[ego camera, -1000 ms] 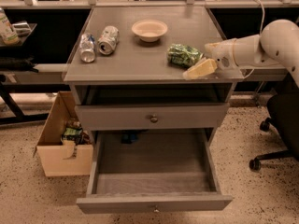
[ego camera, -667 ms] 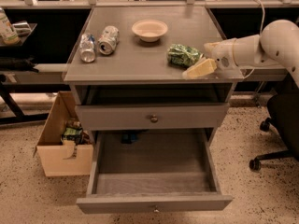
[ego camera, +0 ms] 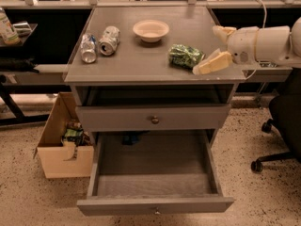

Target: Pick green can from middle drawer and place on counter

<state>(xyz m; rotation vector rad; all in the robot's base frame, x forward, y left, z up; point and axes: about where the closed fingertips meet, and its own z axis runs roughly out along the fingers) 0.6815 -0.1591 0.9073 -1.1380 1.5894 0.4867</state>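
Observation:
The green can (ego camera: 186, 55) lies on its side on the counter (ego camera: 141, 60), at the right, in front of the bowl. My gripper (ego camera: 217, 47) is just right of the can, at the counter's right edge, open, with pale fingers (ego camera: 211, 63) spread and not touching the can. The middle drawer (ego camera: 155, 173) is pulled out wide below, and nothing shows inside it. The knobbed drawer above it (ego camera: 154, 118) is shut.
Two silver-white cans (ego camera: 99, 44) lie at the counter's left. A pale bowl (ego camera: 151, 30) stands at its back middle. A cardboard box (ego camera: 66, 147) sits on the floor to the left. An office chair (ego camera: 282, 126) is on the right.
My gripper has drawn back a little to the right, away from the green can. The can lies where it was.

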